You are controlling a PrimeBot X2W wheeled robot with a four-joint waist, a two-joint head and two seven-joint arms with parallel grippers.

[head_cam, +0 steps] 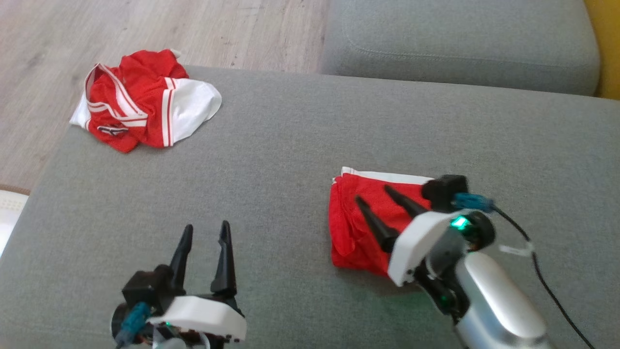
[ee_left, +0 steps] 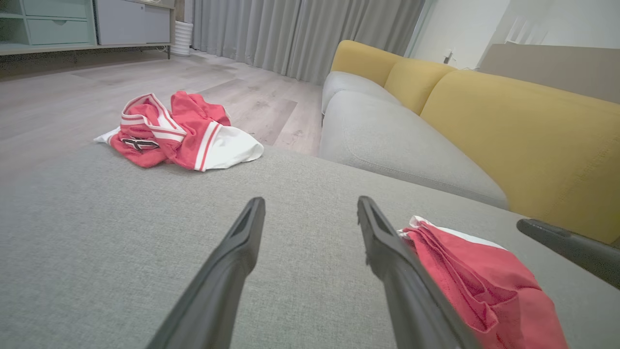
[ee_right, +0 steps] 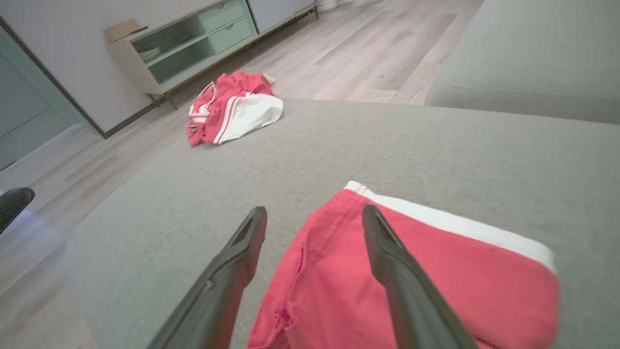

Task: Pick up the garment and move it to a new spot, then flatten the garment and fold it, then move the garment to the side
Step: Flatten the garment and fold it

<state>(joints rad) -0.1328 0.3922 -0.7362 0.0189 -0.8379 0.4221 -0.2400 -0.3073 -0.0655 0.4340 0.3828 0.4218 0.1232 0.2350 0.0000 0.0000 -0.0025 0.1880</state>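
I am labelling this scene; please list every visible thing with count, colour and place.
folded garment: one, red with white edge, on seat cushion, right
crumpled garment: one, red and white, cushion's far-left corner
seat cushion: one, grey, foreground
sofa: one, yellow and grey, behind
cabinet: one, pale green, by wall
floor: one, pale wood, beyond cushion
left end effector: one, dark fingers, open, lower left
right end effector: one, dark fingers, open, over folded garment
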